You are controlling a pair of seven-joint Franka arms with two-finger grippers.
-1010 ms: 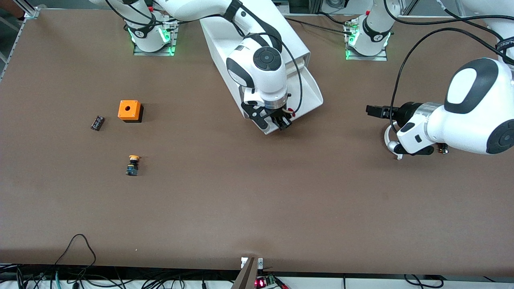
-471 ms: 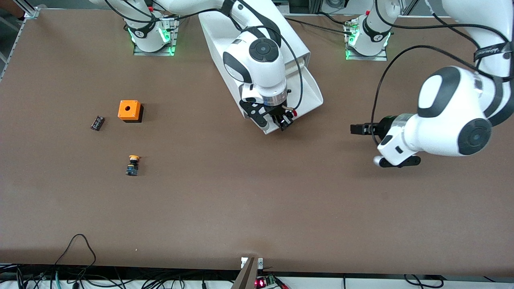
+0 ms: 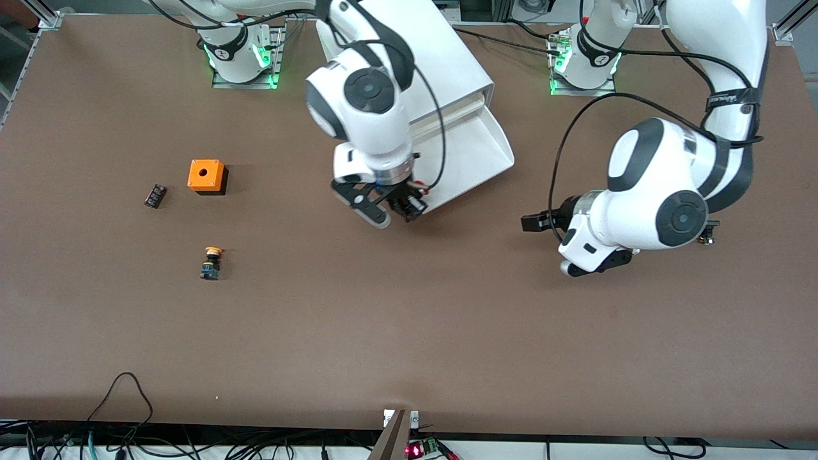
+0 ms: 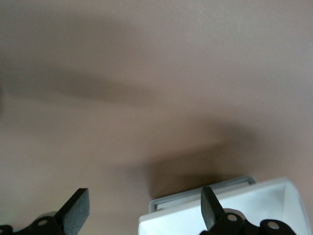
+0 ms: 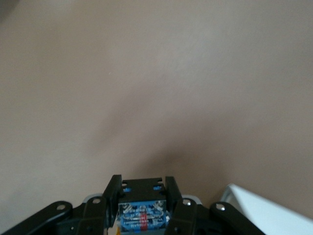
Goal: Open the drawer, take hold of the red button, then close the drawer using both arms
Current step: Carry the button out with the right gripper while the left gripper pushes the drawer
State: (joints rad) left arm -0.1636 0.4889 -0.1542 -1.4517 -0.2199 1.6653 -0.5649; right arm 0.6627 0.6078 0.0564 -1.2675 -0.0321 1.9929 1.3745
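The drawer (image 3: pixel 476 153) stands pulled out of the white cabinet (image 3: pixel 441 57). My right gripper (image 3: pixel 404 206) hangs over the table beside the drawer's front corner. It is shut on the button, whose blue-black body (image 5: pixel 142 214) shows between the fingers in the right wrist view; the red cap is hidden. My left gripper (image 3: pixel 528 222) is open and empty, high over the table toward the left arm's end from the drawer. In the left wrist view a corner of the drawer (image 4: pixel 244 200) lies between its fingers (image 4: pixel 78 210).
Toward the right arm's end lie an orange box with a hole (image 3: pixel 206 175), a small black part (image 3: pixel 154 195) and a yellow-capped button (image 3: pixel 211 263). A small object (image 3: pixel 705 239) lies by the left arm's elbow.
My right gripper has left the drawer with the button and swung toward the right arm's end. My left arm has moved in toward the drawer, its gripper lower in the front view.
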